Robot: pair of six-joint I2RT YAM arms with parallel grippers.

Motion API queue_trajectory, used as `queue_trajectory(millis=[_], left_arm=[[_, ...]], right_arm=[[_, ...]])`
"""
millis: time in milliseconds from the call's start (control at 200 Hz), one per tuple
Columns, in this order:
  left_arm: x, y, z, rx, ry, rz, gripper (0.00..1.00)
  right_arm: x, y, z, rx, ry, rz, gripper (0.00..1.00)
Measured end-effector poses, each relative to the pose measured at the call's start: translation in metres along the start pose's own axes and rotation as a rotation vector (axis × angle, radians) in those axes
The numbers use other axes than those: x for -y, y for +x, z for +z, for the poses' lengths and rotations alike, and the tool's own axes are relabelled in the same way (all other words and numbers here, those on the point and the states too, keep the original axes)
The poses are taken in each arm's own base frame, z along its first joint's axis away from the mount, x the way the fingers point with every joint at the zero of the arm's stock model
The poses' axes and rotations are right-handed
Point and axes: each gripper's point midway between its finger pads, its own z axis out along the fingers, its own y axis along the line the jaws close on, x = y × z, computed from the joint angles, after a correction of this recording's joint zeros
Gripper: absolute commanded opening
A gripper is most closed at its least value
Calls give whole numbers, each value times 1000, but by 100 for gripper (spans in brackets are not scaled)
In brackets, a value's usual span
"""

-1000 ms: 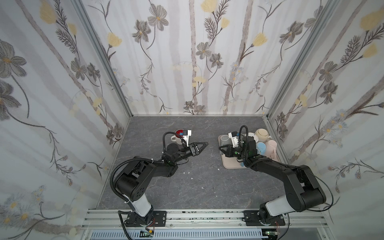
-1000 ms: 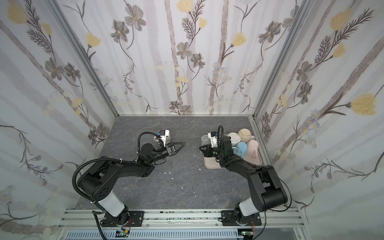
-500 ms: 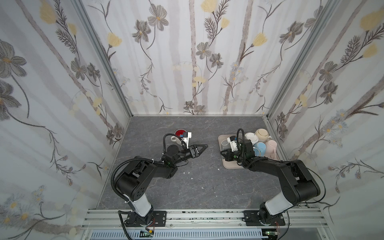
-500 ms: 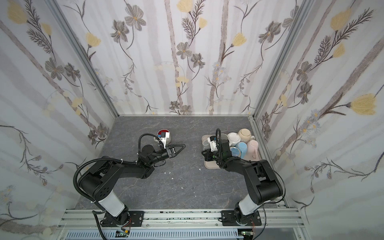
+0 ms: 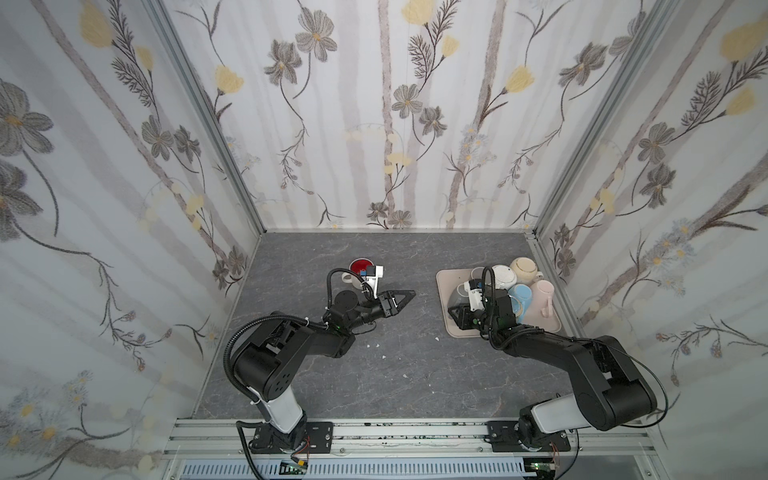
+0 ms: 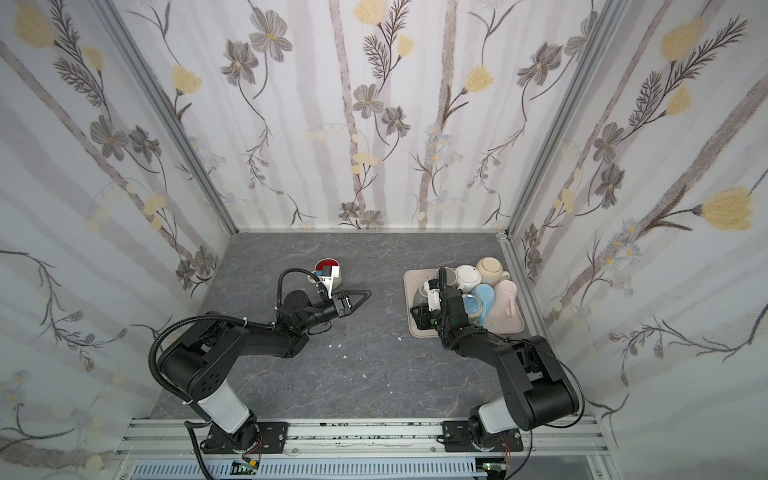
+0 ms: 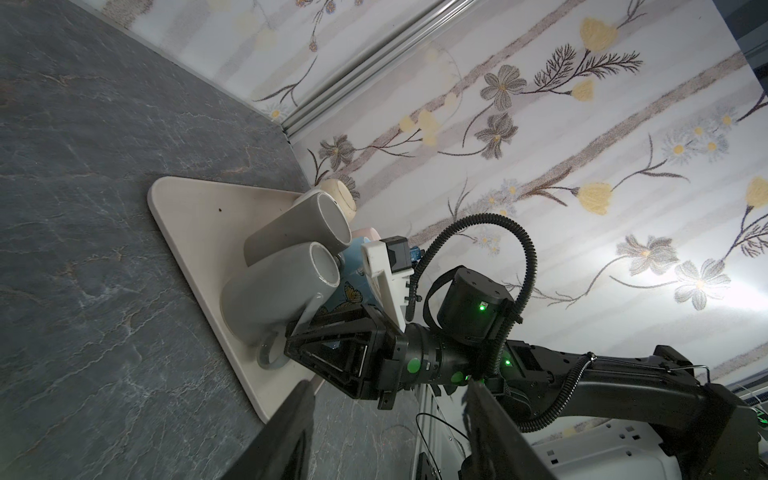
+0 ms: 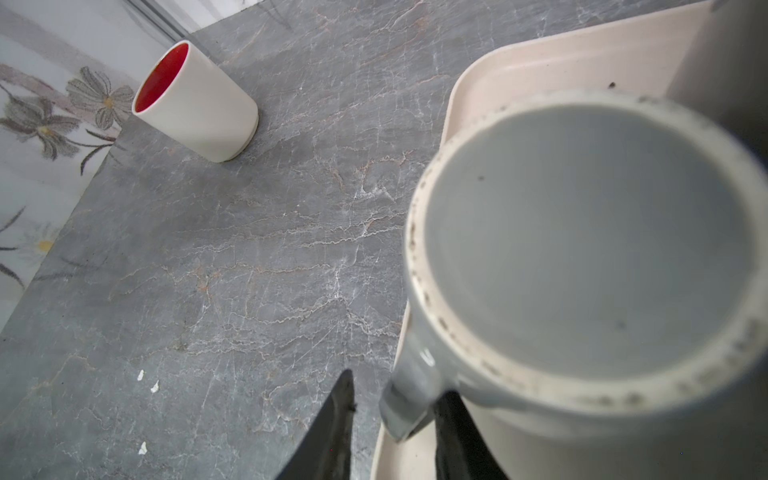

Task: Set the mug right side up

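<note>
right gripper point(image 8: 397, 384) has jaws apart astride the handle of the inverted grey ceramic mug point(image 8: 582, 249) on the beige tray point(image 8: 540, 54); a shallow pinch could slip mid-flip, knocking the pale-blue mug point(image 5: 521, 297) to its right.

Mug point(image 5: 458, 298) on tray point(image 5: 452, 276), cup point(image 5: 359, 266) to its left
</note>
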Motion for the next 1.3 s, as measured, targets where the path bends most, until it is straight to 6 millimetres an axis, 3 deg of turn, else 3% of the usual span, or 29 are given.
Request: queue_trajectory(millis=[290, 450, 600, 709, 1014, 1144, 1299], left_arm=[[-2, 2, 2, -17, -24, 25, 58], [-4, 5, 11, -56, -91, 77, 58], [-9, 6, 17, -93, -200, 156, 59], [-15, 10, 16, -123, -276, 217, 60], [-35, 29, 3, -196, -403, 277, 61], [-37, 34, 1, -213, -426, 296, 61], [-43, 36, -3, -225, -457, 315, 62]], right_arm=[[12, -13, -16, 32, 188, 97, 56], [2, -19, -6, -14, 273, 84, 62], [10, -14, 4, -78, 370, 90, 63], [16, -13, 10, -114, 421, 92, 58], [24, -13, 16, -170, 491, 85, 23], [28, -1, 10, -224, 521, 64, 21], [27, -2, 3, -247, 535, 47, 28]])
